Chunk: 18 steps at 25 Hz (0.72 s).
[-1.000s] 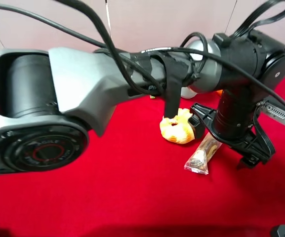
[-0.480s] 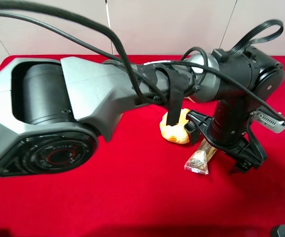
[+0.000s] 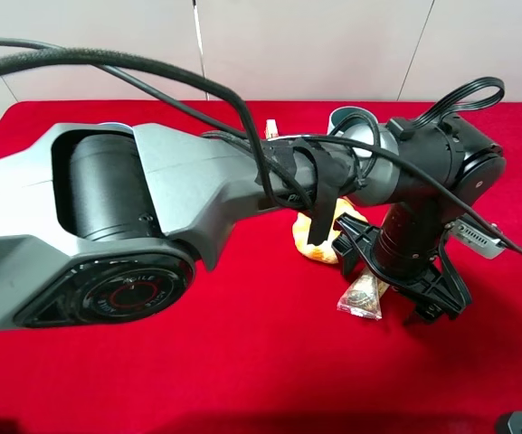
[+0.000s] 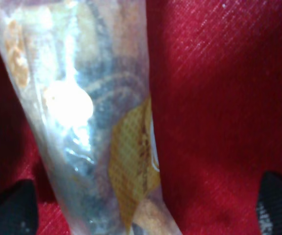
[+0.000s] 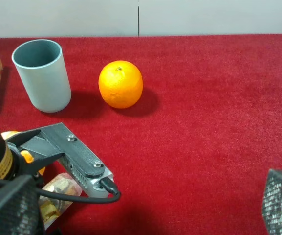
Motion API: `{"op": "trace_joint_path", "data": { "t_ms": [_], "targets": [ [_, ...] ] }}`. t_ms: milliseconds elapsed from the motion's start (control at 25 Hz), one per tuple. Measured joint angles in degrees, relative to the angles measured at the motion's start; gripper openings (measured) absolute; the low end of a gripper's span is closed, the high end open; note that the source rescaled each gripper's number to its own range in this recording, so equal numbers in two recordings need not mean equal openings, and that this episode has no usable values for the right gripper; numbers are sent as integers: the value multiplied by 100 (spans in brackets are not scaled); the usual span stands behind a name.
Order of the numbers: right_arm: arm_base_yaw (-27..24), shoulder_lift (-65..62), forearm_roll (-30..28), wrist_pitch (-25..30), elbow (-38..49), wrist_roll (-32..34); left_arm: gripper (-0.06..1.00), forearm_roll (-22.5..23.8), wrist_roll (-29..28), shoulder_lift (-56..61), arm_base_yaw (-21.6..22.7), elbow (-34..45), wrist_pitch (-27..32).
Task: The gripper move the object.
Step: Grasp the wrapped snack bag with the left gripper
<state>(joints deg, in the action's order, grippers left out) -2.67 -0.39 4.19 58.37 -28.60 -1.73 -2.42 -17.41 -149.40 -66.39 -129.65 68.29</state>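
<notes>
The left pincer [image 4: 143, 208], on the nearer arm, hangs wide directly over the snack packet [image 4: 97, 122], which lies flat on the red surface [image 4: 219, 98] between its tips, long axis crossing their closing line.

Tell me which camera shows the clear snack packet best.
Left wrist: the packet fills the frame, its brown and tan contents plain. Exterior high shows only one crimped end poking out below the left gripper. Right wrist catches a small, partly hidden part.
</notes>
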Motion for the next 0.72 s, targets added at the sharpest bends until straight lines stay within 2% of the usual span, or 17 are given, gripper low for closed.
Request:
{"op": "trace_joint_path", "data": {
  "t_ms": [120, 520, 640, 720],
  "targets": [
    [0, 0, 0, 0, 0, 0, 71, 0, 0, 0, 0, 0, 0],
    [0, 0, 0, 0, 0, 0, 17, 29, -4, 0, 0, 0, 0],
    [0, 0, 0, 0, 0, 0, 4, 29, -4, 0, 0, -5, 0],
    [0, 0, 0, 0, 0, 0, 2, 29, -4, 0, 0, -23, 0]
  ]
}}
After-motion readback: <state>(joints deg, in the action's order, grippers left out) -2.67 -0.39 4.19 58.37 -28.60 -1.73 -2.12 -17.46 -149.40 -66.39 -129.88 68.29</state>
